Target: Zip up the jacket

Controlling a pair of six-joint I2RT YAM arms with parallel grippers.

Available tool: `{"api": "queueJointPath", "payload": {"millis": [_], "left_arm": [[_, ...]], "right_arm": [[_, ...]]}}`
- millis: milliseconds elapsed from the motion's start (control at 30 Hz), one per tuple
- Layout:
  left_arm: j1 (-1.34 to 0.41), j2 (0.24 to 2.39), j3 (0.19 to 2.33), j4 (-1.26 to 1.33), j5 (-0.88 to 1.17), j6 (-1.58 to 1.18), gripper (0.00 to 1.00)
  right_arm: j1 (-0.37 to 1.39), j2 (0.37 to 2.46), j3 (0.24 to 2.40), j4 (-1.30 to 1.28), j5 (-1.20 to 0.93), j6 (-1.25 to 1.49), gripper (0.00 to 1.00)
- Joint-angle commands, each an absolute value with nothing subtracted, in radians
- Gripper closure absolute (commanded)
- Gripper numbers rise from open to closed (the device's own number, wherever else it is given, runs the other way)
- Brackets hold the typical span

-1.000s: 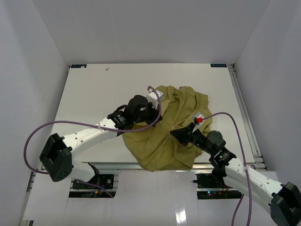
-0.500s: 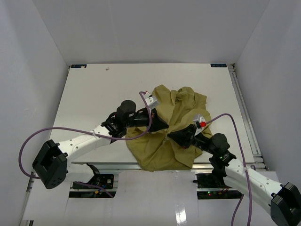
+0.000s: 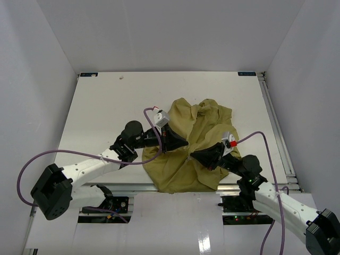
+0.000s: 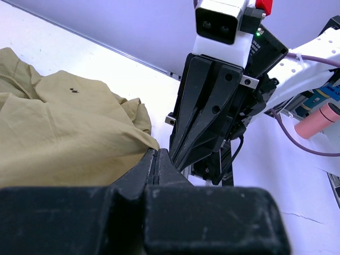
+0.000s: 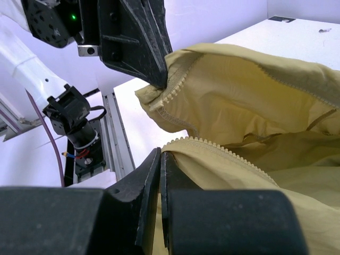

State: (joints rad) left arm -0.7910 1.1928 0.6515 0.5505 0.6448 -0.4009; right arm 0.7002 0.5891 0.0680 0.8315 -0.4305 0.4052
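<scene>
The olive-yellow jacket [image 3: 199, 141] lies crumpled at the middle right of the table. My left gripper [image 3: 186, 144] points right and is shut on one front edge of the jacket [image 4: 64, 133], the pinch at its tips [image 4: 155, 154]. My right gripper [image 3: 192, 154] faces it, a few centimetres away, shut on the other front edge along the zipper teeth [image 5: 223, 149], the pinch at its tips [image 5: 160, 154]. In the right wrist view the left gripper [image 5: 159, 82] holds the opposite toothed edge just above. No zipper slider shows.
White table [image 3: 106, 101] with side walls. A metal rail [image 3: 159, 187] runs along the near edge and another [image 3: 276, 127] along the right. Purple cables [image 3: 79, 154] loop off both arms. A pink cylinder [image 4: 319, 119] lies beyond the near edge.
My left arm has risen and turned its gripper to point right, pulling the jacket edge with it. The right gripper has barely shifted. The two tips now face each other closely.
</scene>
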Motion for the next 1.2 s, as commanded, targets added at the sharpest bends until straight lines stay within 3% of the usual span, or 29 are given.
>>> {"api": "queueJointPath", "payload": {"millis": [0, 167, 300, 700, 933, 1167], "left_arm": [[-0.788, 1.155, 0.634, 0.63, 0.652, -0.42, 0.97], [-0.788, 1.15, 0.599, 0.709, 0.662, -0.458, 0.93], [-0.787, 1.176, 0.583, 0.789, 0.684, -0.495, 1.0], [-0.788, 1.185, 0.533, 0.951, 0.723, -0.554, 1.0], [-0.787, 1.121, 0.519, 0.76, 0.623, -0.464, 0.66], [-0.786, 1.04, 0.49, 0.471, 0.388, -0.38, 0.67]], "right_arm": [[0.696, 0.574, 0.052, 0.957, -0.445, 0.451, 0.92], [0.696, 0.575, 0.044, 1.025, -0.474, 0.492, 0.92], [0.695, 0.572, 0.044, 1.041, -0.479, 0.51, 0.92], [0.695, 0.6, 0.046, 1.145, -0.467, 0.578, 0.92], [0.695, 0.556, 0.036, 1.051, -0.406, 0.559, 0.92], [0.695, 0.408, 0.022, 0.816, -0.212, 0.515, 0.92]]}}
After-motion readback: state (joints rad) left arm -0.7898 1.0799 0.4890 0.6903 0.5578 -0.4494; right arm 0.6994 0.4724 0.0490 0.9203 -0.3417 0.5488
